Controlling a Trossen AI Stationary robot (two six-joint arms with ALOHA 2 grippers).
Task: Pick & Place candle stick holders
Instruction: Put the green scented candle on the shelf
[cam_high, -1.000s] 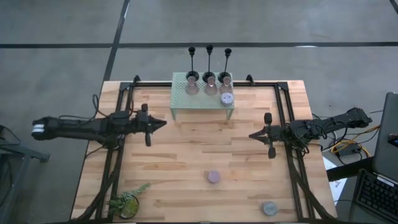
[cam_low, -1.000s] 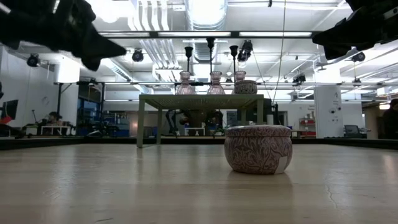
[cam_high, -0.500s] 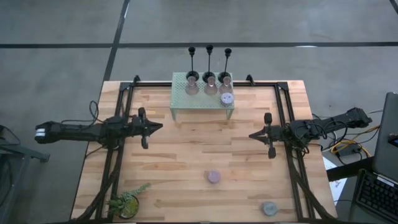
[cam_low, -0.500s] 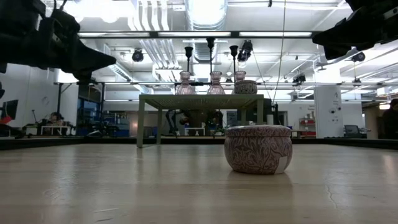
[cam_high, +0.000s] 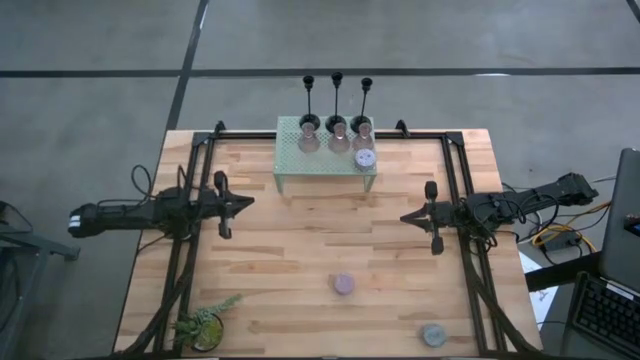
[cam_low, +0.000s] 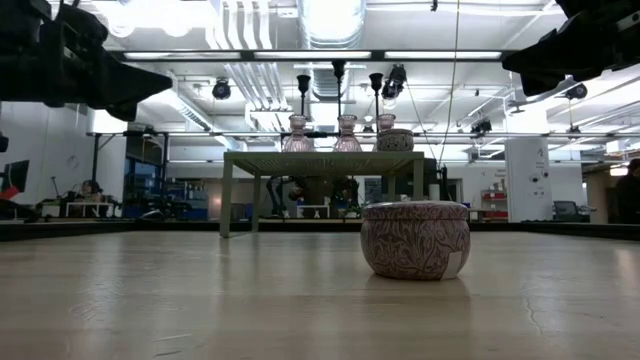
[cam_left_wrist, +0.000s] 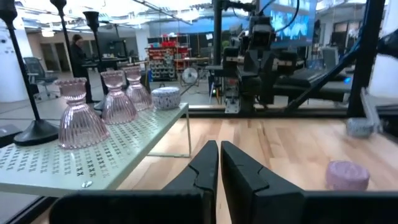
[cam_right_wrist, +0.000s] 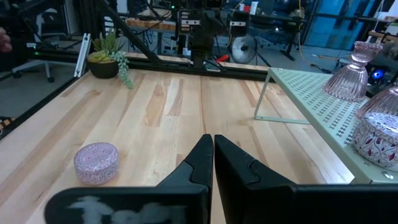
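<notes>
7 objects (cam_high: 338, 132) on rack, 2 pucks (cam_high: 343, 285) on table

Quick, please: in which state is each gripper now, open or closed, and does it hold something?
Left gripper: closed, holding nothing, above the table's left side.
Right gripper: closed, holding nothing, above the table's right side.

The tabletop (cam_high: 300, 250) is pale planked wood with a smooth matt finish. The rack (cam_left_wrist: 124, 140) looks like perforated painted metal, matt green. The cups (cam_left_wrist: 79, 118) are ribbed glossy pink glass; the puck (cam_low: 415, 240) has a patterned, faintly shiny shell
</notes>
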